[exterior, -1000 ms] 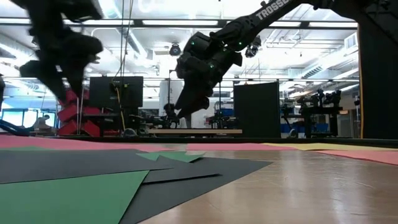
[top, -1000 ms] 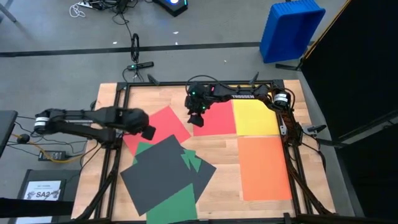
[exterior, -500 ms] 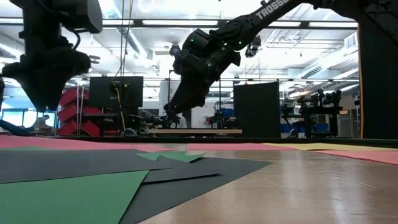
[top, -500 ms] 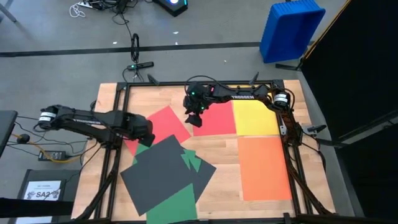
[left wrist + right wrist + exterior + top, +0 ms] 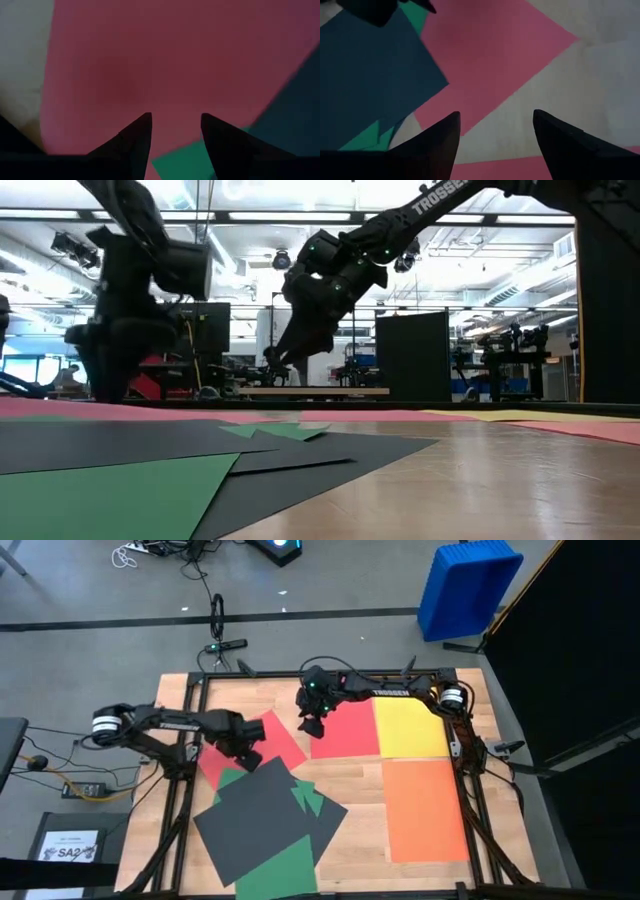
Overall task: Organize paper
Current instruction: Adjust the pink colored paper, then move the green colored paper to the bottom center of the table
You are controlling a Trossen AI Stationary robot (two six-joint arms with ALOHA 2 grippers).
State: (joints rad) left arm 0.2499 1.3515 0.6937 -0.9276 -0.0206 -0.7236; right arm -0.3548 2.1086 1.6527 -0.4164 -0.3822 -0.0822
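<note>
The left tool [image 5: 250, 745] stands low over the tilted red sheet [image 5: 275, 737], directly above that sheet's near portion; its fingers are parted, with bare red paper showing in the gap between them, and nothing is gripped. Just beyond the tool toward the robot's side lies the overlapping pile: a dark grey sheet [image 5: 258, 810] on top, with green sheets [image 5: 285, 870] showing from under its edges. The red sheet lies skewed on the counter [image 5: 350, 830], its corners pointing roughly along and across the counter edges, with one corner tucked under the pile. The right tool [image 5: 312, 726] hovers over the gap between this red sheet and the second red sheet [image 5: 345, 730], fingers spread wide and empty. That second red sheet lies squared beside the yellow sheet [image 5: 410, 728], with the orange sheet [image 5: 424, 808] next along that side. Judgement: the left tool is the nearer to the skewed sheet's centre, so the coming move depends on pressing down and turning or dragging it away from the pile.
</note>
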